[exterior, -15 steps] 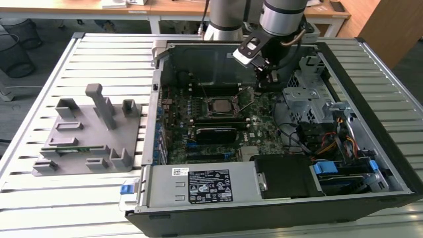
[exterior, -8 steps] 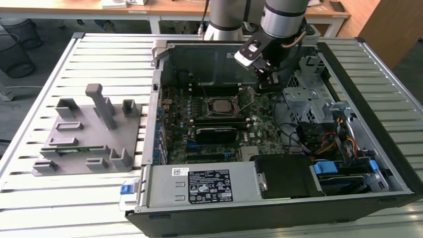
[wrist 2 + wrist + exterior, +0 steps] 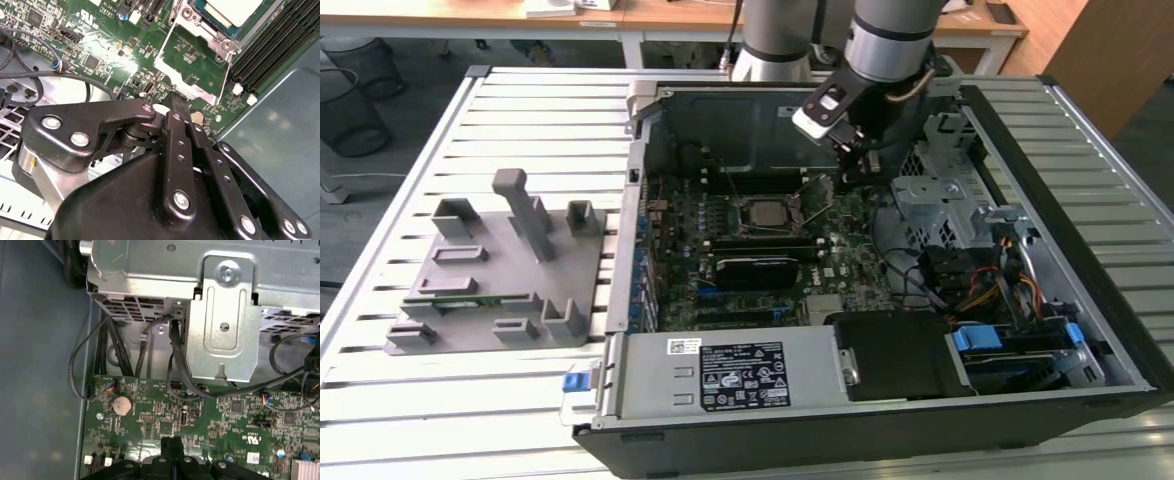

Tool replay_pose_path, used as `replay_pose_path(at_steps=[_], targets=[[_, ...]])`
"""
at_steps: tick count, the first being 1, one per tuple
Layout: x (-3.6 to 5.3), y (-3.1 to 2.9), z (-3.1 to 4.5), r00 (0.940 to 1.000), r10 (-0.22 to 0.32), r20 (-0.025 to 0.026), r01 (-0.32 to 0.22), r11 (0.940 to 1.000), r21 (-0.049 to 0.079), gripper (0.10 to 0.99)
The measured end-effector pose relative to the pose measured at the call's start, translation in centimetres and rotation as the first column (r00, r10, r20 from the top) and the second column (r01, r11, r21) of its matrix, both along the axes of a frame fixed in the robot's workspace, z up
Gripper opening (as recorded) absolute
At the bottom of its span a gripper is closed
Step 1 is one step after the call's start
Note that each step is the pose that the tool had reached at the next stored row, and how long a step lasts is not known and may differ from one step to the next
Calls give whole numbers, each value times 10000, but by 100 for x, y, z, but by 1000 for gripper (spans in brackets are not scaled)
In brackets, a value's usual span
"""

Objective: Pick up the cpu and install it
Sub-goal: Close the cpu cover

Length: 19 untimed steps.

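Log the cpu (image 3: 761, 213) lying in its socket on the motherboard (image 3: 670, 235), silvery top up. Find it again in the second wrist view (image 3: 232, 11), with the load frame (image 3: 190, 85) swung open beside it. Judge it unclamped, hence free to shift.

Place the gripper (image 3: 857, 172) low over the board, on the exterior view's right of the socket. Read the jaws as pressed together with nothing between them, going by the gripper (image 3: 178, 99) in the second wrist view and the gripper (image 3: 172, 444) in the first.

Flag risks:
- Tip near the open frame's edge: expect a sideways slip to knock the frame onto the chip or jog the chip off its seat, with bent socket pins the likely cost.
- Tip close above bare board parts: expect too deep a descent to scrape small components or the coin cell (image 3: 121, 404).
- Black cables (image 3: 175, 345) just beyond: count on snagging if swung that way.
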<state>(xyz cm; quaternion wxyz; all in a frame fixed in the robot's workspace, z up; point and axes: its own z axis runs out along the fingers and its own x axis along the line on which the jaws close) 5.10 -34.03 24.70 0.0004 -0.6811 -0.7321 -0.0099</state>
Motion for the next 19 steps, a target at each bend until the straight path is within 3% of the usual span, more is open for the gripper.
replay_pose_path(at_steps=[19], targets=[[-165,0,8,10000,3,-15,-3,9998,179,106]])
